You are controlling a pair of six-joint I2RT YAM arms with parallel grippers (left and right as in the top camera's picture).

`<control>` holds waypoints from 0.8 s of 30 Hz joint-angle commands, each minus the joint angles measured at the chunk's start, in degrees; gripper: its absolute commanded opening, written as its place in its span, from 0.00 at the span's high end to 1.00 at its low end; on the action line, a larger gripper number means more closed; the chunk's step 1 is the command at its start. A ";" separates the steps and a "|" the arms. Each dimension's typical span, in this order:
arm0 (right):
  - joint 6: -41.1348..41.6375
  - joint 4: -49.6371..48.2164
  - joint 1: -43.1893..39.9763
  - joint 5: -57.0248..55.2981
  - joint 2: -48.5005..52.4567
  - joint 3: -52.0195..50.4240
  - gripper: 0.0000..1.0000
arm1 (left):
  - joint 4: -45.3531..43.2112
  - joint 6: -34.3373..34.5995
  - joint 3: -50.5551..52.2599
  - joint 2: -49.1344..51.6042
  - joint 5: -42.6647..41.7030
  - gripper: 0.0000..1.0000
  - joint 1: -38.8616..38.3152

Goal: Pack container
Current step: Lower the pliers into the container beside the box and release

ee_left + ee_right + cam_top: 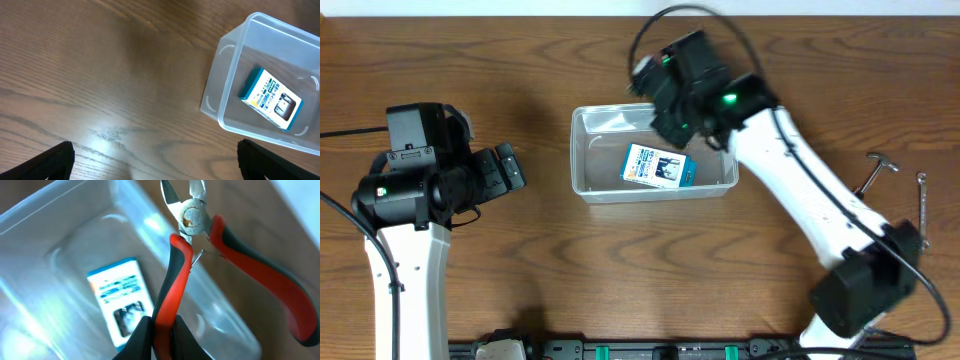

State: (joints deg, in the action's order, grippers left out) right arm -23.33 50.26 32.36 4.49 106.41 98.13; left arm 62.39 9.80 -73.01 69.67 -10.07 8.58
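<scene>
The clear plastic container (582, 150) stands at the table's middle, with a small blue-and-white box (658, 167) lying inside it. It also shows in the left wrist view (220, 95) and the right wrist view (45, 225). My right gripper (162, 335) is shut on one handle of red-and-black pliers (175, 285) and holds them above the container's far right part, jaws pointing away. In the overhead view the right gripper (672, 125) hides the pliers. My left gripper (155, 160) is open and empty over bare table left of the container.
A small metal tool (875, 172) and a thin metal rod (923, 198) lie at the table's right edge. The right arm reaches across the table's right half. The table's front edge holds a black rail.
</scene>
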 commanded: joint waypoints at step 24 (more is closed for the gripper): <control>-3.69 -2.03 2.10 3.87 13.00 -0.44 0.52 | 0.13 -2.12 -1.05 0.31 0.70 0.04 0.13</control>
State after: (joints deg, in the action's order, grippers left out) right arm -27.88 48.31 33.74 9.98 119.92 97.47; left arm 62.41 8.71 -73.01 69.67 -10.07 8.58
